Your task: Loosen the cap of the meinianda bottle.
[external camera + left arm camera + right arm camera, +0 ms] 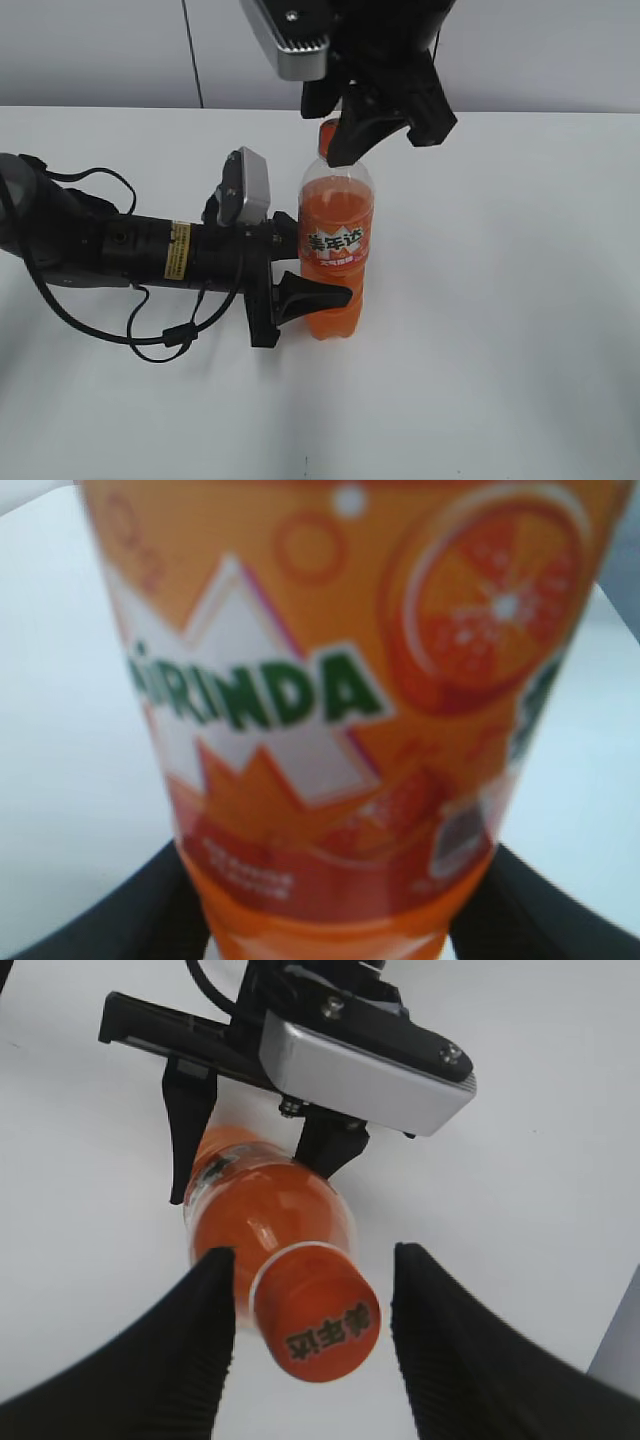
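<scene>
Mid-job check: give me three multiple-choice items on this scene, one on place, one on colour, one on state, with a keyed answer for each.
1. Where does the left end effector hold the meinianda bottle?
A. at the neck
B. on the lower body
C. on the cap

2. What colour is the cap?
A. orange
B. white
C. green

3. How does the right end effector stand at the cap?
A. shut on it
B. open, fingers either side
C. away from the bottle

Answers: 1 B, the exterior view shows its fingers below the label. 2 A, the right wrist view shows an orange top. 3 B, that view shows gaps between the fingers and the cap.
</scene>
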Controlling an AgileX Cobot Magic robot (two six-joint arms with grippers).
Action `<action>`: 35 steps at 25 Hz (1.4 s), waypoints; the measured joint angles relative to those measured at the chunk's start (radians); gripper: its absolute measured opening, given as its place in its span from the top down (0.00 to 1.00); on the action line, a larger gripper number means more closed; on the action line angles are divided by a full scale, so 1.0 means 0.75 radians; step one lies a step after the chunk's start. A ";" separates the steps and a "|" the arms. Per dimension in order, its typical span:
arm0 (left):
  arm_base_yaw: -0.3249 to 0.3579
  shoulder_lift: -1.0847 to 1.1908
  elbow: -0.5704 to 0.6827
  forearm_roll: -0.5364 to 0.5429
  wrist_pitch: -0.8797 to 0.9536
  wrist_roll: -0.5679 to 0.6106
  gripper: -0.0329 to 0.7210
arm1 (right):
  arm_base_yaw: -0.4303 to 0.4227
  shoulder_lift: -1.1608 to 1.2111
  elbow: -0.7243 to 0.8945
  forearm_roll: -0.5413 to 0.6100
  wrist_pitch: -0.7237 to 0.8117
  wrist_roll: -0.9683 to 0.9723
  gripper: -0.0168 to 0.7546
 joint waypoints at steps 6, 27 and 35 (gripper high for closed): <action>0.000 0.000 0.000 0.000 0.000 -0.001 0.41 | 0.000 -0.049 0.000 0.007 0.000 0.071 0.41; 0.000 0.000 0.000 -0.002 0.001 -0.005 0.41 | 0.000 -0.092 0.000 -0.034 0.000 1.964 0.41; 0.000 0.000 0.000 -0.003 0.001 -0.005 0.41 | 0.000 -0.075 0.000 -0.088 0.000 2.060 0.41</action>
